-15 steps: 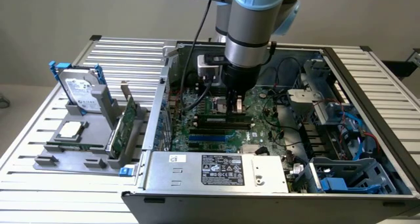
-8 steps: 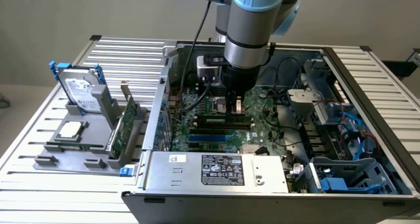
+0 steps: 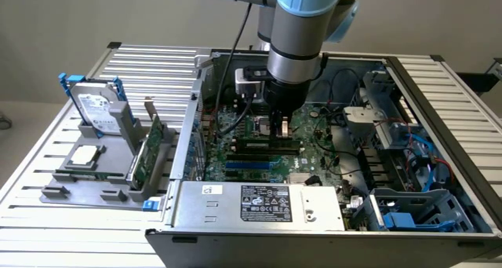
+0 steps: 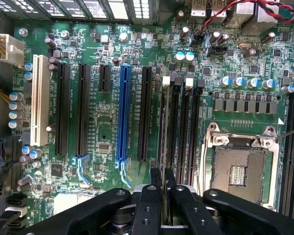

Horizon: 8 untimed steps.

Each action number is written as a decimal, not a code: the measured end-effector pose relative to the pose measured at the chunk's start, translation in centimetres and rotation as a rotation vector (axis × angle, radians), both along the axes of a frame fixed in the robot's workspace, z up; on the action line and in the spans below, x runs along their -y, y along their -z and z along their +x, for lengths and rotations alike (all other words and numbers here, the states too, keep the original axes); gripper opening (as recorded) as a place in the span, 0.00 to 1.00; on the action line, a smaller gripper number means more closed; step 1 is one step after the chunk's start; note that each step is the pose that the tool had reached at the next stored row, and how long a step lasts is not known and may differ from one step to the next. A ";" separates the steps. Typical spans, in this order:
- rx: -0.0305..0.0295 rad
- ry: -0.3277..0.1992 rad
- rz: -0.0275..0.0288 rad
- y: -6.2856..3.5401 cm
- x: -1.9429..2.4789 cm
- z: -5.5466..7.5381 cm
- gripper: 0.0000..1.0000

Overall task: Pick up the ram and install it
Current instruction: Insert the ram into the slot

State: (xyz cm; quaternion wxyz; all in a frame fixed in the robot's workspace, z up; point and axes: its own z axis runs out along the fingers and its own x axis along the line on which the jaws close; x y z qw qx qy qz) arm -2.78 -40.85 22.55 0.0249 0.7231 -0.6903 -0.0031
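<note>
Thin ram, edge-on and upright, clamped between the fingers, along a black memory slot.

the desk is ribbed bare metal, matt silver. the computer case is dull grey sheet metal; its power supply has a plain metal skin with paper labels stuck on. the motherboard is glossy green board carrying black plastic slots, one blue plastic slot and one white plastic slot. the cpu socket frame is bright polished metal. the hand is smooth matt black; the ram pinched in it shows a thin dull edge. the robot arm is satin grey with light blue plastic caps. the hard drive has a shiny metal lid.
</note>
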 end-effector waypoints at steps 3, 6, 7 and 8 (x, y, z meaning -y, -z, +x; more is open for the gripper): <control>0.0000 0.000 0.0000 0.08 0.00 0.0 0.14; 0.0000 0.002 0.0001 0.23 0.00 0.0 0.14; 0.0000 0.004 0.0001 0.36 0.00 0.0 0.14; 0.0000 0.004 0.0000 0.37 0.00 0.0 0.14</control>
